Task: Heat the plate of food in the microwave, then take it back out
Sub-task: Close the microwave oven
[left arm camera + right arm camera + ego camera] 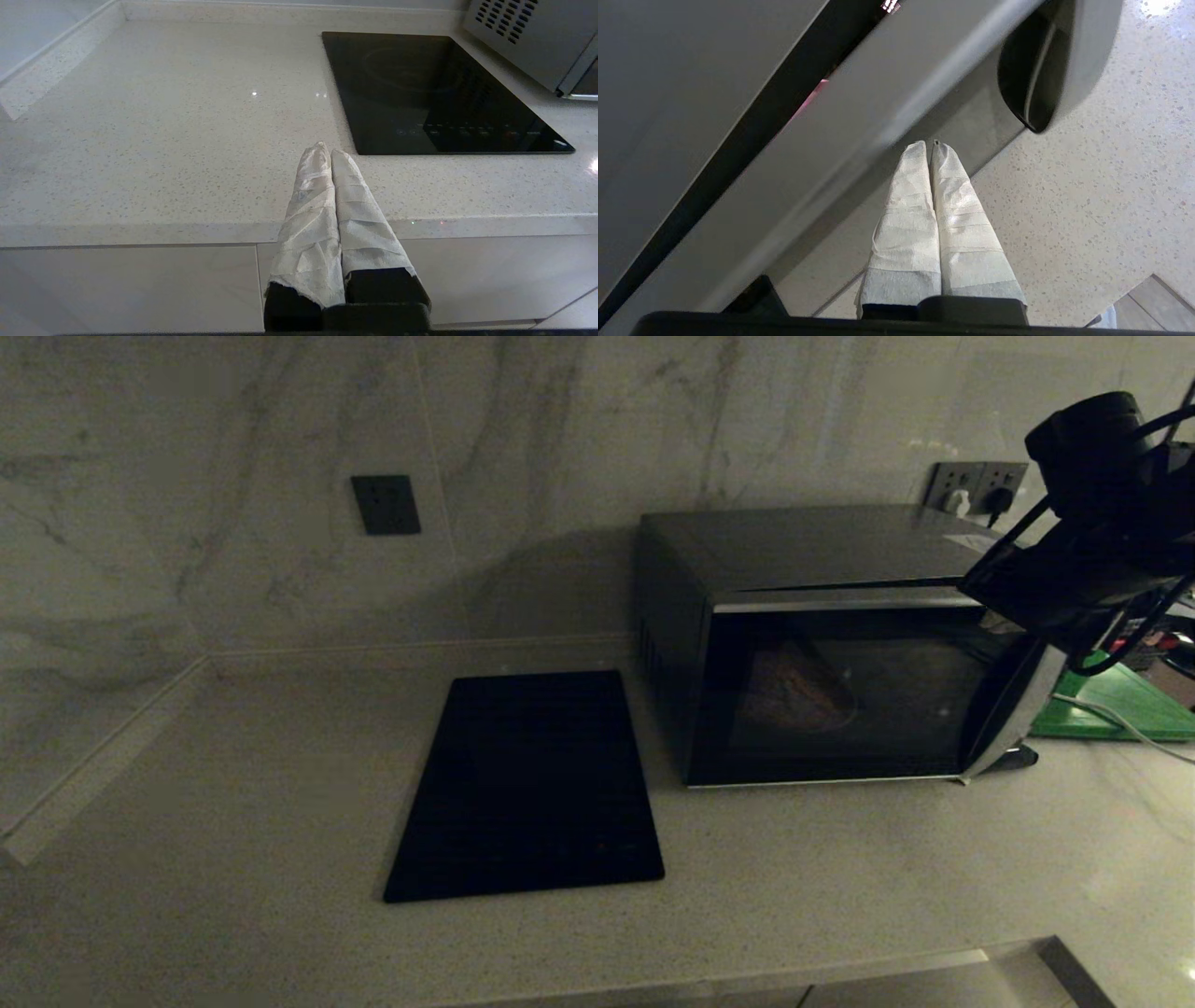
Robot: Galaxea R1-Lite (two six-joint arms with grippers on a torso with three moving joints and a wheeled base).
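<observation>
The microwave [812, 546] stands on the counter at the right, its dark glass door [840, 700] nearly shut. Through the glass the plate of food [803, 695] shows dimly inside. My right arm [1102, 523] hangs over the microwave's front right corner and hides the gripper in the head view. In the right wrist view my right gripper [929, 144] is shut and empty, its white-wrapped fingers [906, 210] just in front of the door [896, 93]. A pink sliver of the plate [815, 93] shows through a narrow dark gap. My left gripper [331, 150] is shut and empty over the counter's front edge.
A flat black induction cooktop [527, 784] lies on the pale speckled counter [280, 784] left of the microwave, also in the left wrist view [434, 93]. A green board [1120, 705] and a white cable lie right of the microwave. Wall sockets [976, 485] sit behind it.
</observation>
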